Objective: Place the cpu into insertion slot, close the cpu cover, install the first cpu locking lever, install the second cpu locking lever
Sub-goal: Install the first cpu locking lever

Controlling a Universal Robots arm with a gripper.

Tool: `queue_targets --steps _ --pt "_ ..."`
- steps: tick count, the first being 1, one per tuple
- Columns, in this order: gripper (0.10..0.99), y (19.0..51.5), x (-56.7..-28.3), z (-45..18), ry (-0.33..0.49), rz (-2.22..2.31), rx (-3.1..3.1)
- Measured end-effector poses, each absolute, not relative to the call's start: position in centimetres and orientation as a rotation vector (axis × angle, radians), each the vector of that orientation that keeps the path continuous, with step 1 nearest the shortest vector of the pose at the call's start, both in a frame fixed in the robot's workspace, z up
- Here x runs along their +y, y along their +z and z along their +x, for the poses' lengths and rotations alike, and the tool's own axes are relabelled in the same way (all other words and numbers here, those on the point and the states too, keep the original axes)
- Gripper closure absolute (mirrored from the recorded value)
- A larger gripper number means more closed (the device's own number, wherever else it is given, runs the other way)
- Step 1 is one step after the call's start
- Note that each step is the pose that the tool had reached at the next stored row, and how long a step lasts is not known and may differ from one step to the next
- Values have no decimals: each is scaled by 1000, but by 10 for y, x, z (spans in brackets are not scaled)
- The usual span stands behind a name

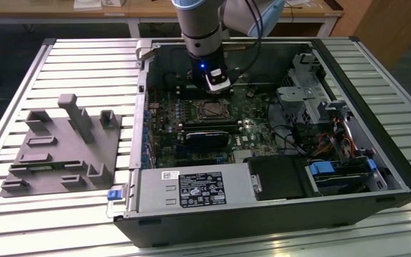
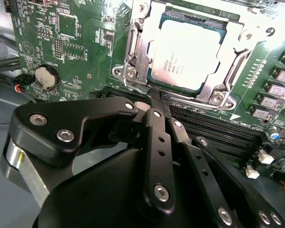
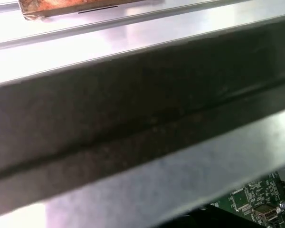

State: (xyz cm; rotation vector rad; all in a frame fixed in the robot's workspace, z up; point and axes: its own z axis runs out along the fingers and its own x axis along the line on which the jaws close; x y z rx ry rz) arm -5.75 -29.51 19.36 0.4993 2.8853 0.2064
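The tool point(image 2: 157, 102) hangs inside the open computer case point(image 1: 377, 160), its two black fingers point(image 2: 156, 137) brought together with no gap visible and nothing held between them. In the second wrist view the fingertips sit at the near edge of the insertion slot point(image 2: 133, 76), just beside the silvery lever hardware at that corner; whether they touch the metal cannot be told.

The cpu point(image 2: 187, 52) lies flat in the insertion slot, its pale metal top showing through the square window of the cpu cover point(image 2: 237, 40). The cover lies down over the chip, so seating and cover closing appear done. The step in hand is judged to be lever work at the slot's near edge.

To do this step well:
- Keep the closed tips on the lever only, clear of the cpu top and the cover frame.
- Push along the lever's own arc; a sideways load could slip the tips onto the green motherboard point(image 2: 85, 42).
- Hold clear of the long black memory slots point(image 2: 213, 130) running directly beside the socket.
- Confirm the lever hooks under its retaining tab.

In the exterior view the arm point(image 1: 202, 32) descends vertically over the socket. The case rests on a slatted metal desk point(image 1: 84, 69), with a grey fixture block point(image 1: 62, 150) well apart toward the exterior view's left.
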Motion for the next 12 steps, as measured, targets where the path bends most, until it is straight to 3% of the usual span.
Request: queue_targets --steps 12 --pt "980 193 -295 -51 208 500 2885"
